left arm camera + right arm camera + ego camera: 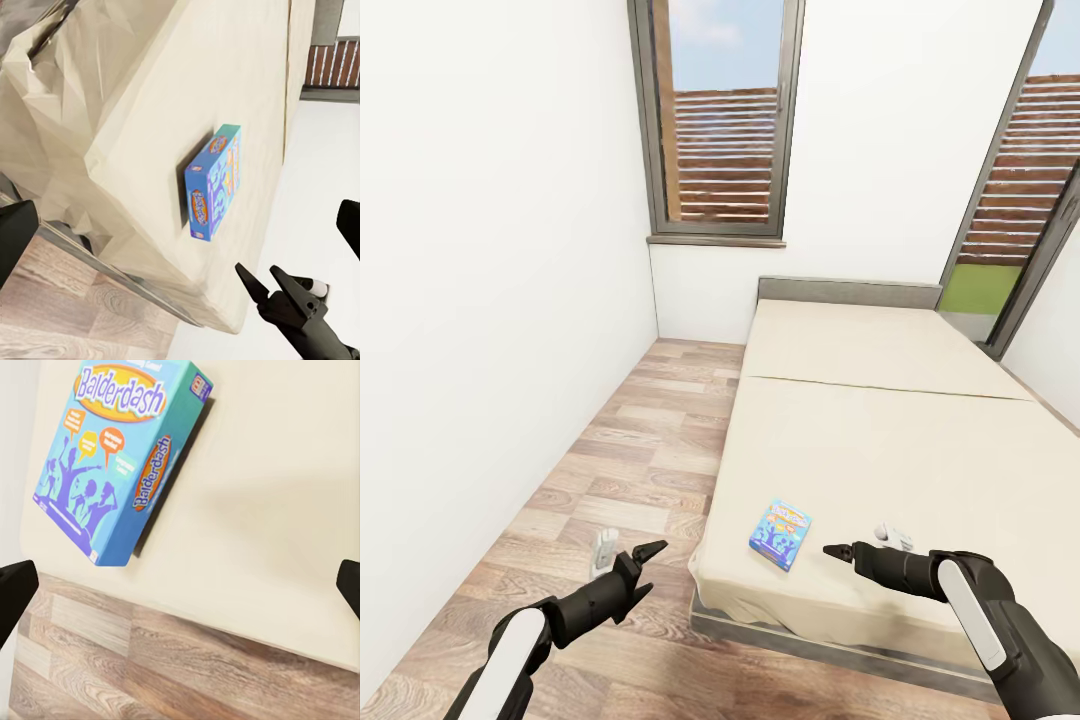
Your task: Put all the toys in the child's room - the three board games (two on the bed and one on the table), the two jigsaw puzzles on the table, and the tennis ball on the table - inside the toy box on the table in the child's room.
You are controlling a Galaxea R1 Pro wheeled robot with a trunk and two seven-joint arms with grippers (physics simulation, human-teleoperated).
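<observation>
Head view shows a small blue game box point(781, 534) lying flat on the beige bed point(920, 440), close to the bed's near corner. In the right wrist view the game box point(120, 457) has the word "Balderdash" in purple on orange and yellow on its top and again on its side, with purple people and little speech bubbles on the blue lid. The left wrist view shows the box point(215, 182) from the side, sitting near the edge of the mattress. The left gripper point(646, 564) hangs over the wood floor point(640, 450) beside the bed, jaws spread apart and holding nothing. The right gripper point(838, 550) hangs over the bed just beside the box, not touching it; its jaws are apart.
</observation>
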